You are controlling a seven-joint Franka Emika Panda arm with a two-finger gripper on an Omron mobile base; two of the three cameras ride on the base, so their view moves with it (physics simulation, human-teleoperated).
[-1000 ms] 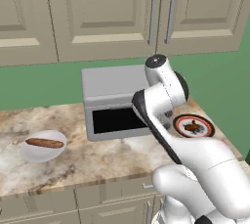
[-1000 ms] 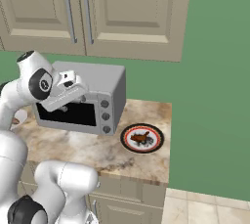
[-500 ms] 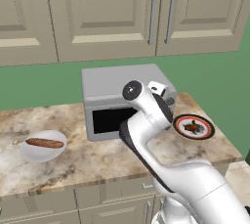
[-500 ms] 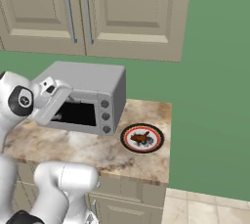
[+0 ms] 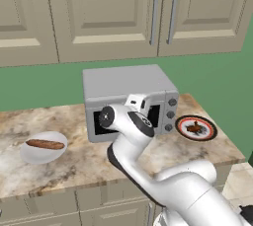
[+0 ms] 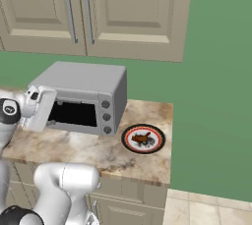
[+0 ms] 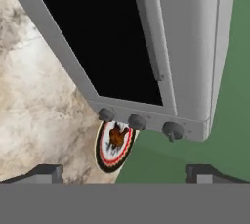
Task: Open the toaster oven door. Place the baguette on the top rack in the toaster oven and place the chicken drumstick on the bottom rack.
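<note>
Hand [image 7: 124, 171] spread wide, empty, by oven door [image 6: 74, 113]; hook top edge, pull down evenly w/o slipping.

Lighting: we record even, bright, diffuse rendered light with no evident source. Shadows: faint and soft on the countertop [image 5: 74, 163]. Glare: we see no bright spots on the toaster oven [image 6: 81, 96]; its glass reads flat black. Sharpness: we note slightly soft, low-resolution edges, without lens distortion.
</note>
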